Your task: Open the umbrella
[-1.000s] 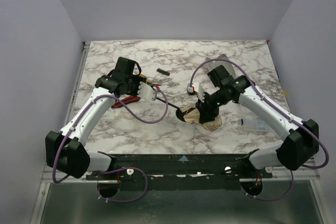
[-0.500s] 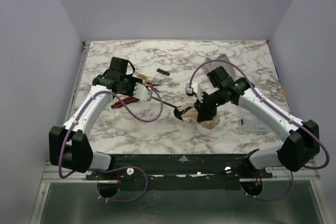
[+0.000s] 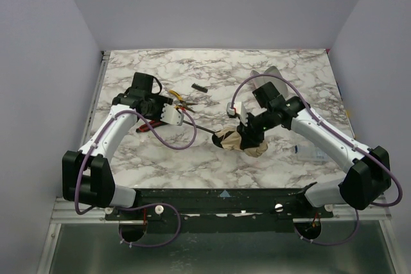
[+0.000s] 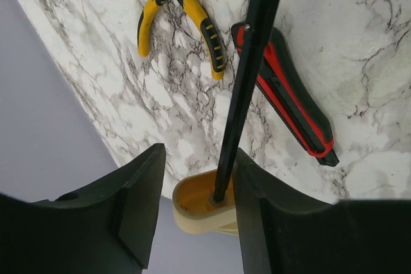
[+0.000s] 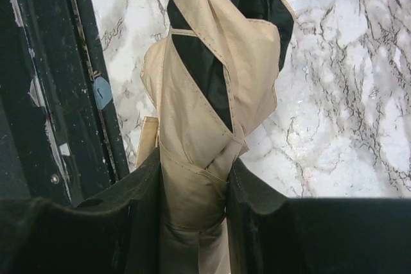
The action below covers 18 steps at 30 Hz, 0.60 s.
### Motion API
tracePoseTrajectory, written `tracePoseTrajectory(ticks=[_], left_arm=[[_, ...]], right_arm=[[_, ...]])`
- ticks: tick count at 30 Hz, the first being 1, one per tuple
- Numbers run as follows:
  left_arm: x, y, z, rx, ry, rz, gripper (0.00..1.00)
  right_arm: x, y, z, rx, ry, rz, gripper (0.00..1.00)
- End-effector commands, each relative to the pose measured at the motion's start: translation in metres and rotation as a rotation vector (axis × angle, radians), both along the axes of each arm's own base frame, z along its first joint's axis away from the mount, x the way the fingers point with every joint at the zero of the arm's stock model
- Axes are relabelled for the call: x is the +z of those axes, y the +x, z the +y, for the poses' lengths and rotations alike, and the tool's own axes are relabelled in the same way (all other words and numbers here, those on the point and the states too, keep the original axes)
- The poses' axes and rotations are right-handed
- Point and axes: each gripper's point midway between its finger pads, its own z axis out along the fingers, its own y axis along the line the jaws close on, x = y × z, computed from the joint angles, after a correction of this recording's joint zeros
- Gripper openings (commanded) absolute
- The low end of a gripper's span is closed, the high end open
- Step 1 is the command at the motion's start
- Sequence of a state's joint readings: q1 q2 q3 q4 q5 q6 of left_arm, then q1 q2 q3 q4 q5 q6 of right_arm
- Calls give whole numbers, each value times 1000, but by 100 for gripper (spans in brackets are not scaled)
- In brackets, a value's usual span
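Observation:
The umbrella (image 3: 243, 143) is held folded above the marble table, peach-beige fabric bunched with black lining showing. Its slim black shaft (image 3: 204, 128) runs left to the beige handle knob (image 4: 204, 205). My left gripper (image 3: 174, 113) is opening around that knob, which sits between the jaws in the left wrist view (image 4: 198, 184) with the shaft (image 4: 247, 81) running away over the table. My right gripper (image 3: 247, 134) is shut on the bunched fabric (image 5: 205, 75); in the right wrist view (image 5: 194, 181) both black jaws press the cloth.
Yellow-handled pliers (image 3: 176, 97) (image 4: 192, 17) and a red-handled tool (image 3: 146, 126) (image 4: 289, 94) lie under the left arm. A small black piece (image 3: 200, 88) lies behind them. A grey object (image 3: 266, 75) stands at the back right. The black front rail (image 5: 83, 94) is near the fabric.
My left gripper has moved down and opened a little around the handle. My right gripper keeps its hold on the fabric and has shifted slightly.

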<state>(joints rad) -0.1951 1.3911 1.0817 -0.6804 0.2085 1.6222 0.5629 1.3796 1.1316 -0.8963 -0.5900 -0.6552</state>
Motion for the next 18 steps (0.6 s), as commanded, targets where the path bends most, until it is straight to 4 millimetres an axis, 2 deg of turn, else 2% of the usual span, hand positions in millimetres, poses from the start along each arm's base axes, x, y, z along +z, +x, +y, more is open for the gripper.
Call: tracePoseTrajectory(ticks=[1,4,6,10,13,18], left_arm=[[31,10,48,145,108,-71,52],[49,-8,7,50,-43,-42,65],[75,-24,-23,-14,-195,-32,72],[112,-60,-66,-121,-413,66,80],[123,-78,-78,-164,-478,118,81],[118,-92,-82,-193,-474,158,79]], right_arm=[[-6,-57,-33,27,-107,216,0],[-5,-52,-29,36,-97,213,0],[-3,-48,-26,35,-90,204,0],[-1,-42,-21,26,-75,196,0],[2,-39,-17,24,-58,190,0],[5,-35,-12,18,-37,188,0]])
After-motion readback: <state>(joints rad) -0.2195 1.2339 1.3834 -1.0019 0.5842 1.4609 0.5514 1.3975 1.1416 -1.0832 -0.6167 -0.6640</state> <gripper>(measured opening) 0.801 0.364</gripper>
